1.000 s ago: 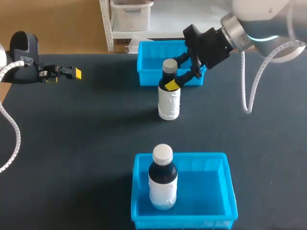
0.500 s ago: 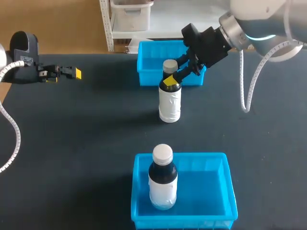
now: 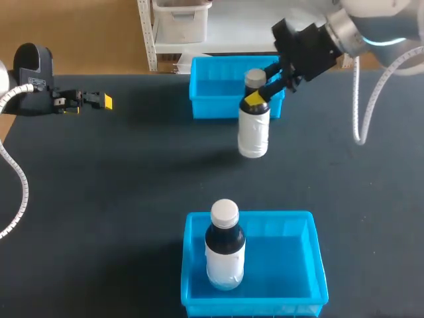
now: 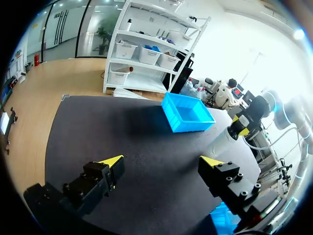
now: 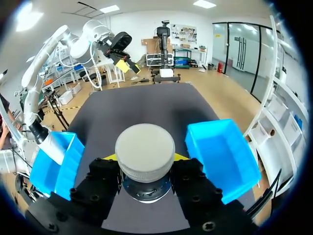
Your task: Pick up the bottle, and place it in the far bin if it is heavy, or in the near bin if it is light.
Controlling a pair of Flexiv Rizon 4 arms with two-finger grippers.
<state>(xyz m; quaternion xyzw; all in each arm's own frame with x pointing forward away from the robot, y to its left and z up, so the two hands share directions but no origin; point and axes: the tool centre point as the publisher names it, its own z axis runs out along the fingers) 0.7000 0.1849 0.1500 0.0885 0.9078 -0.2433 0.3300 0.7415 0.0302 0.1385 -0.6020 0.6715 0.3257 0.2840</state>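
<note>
A bottle with a white label, dark neck and grey cap hangs above the table, just in front of the far blue bin. My right gripper is shut on its neck. In the right wrist view the cap fills the space between the yellow-tipped fingers of that gripper. The near blue bin holds another bottle with a white cap, standing upright. My left gripper sits at the table's far left, open and empty; in its own view the gripper is well apart from the held bottle.
The far bin lies to one side of the held bottle and the near bin to the other. Bare dark tabletop spreads between the two bins and towards the left arm.
My right gripper closed on the bottle's neck, then lifted it off the table and carried it to the right. The left arm has not moved.
</note>
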